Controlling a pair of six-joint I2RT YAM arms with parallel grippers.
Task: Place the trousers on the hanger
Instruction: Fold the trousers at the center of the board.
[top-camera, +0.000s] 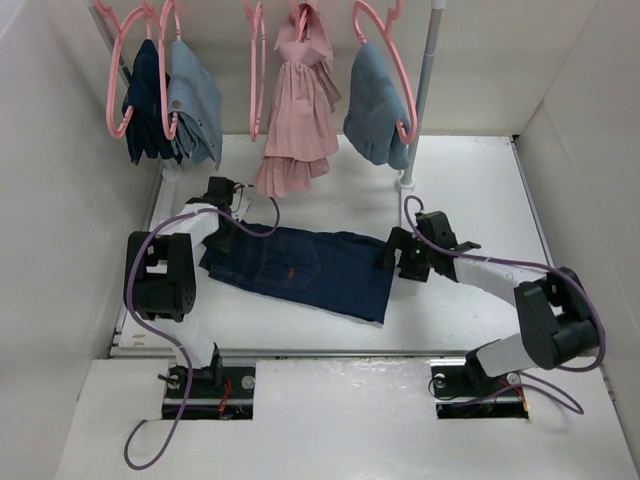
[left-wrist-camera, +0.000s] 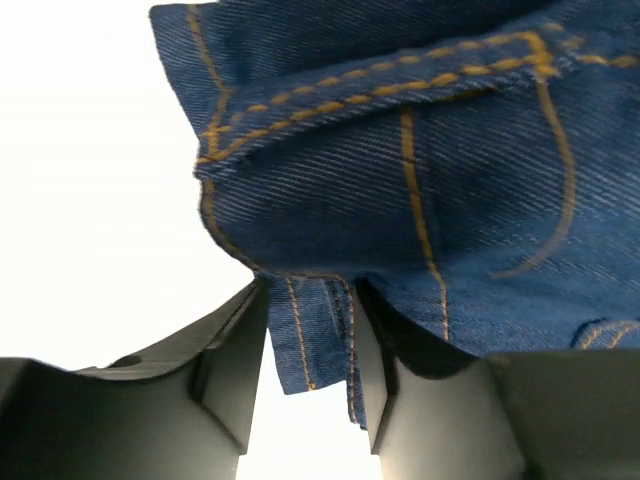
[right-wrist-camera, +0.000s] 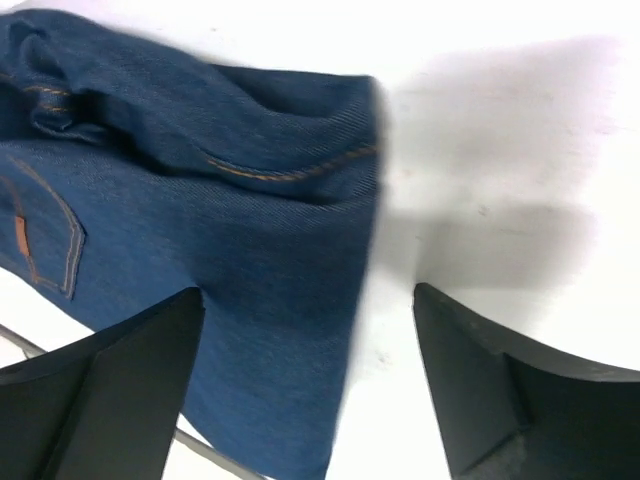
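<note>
Navy trousers (top-camera: 300, 268) flat, both ends straddled, left tool (left-wrist-camera: 310, 290) narrow; right tool (right-wrist-camera: 307, 292) wide.

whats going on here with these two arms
Two robot arms are working on the trousers, which lie flat on the table. The left pincer has a strip of the waistband between its fingers, though whether it is gripping it is unclear. The right pincer stands open over the opposite edge of the cloth. The trousers are not on a hanger yet; a bare pink hanger hangs at the back.
</note>
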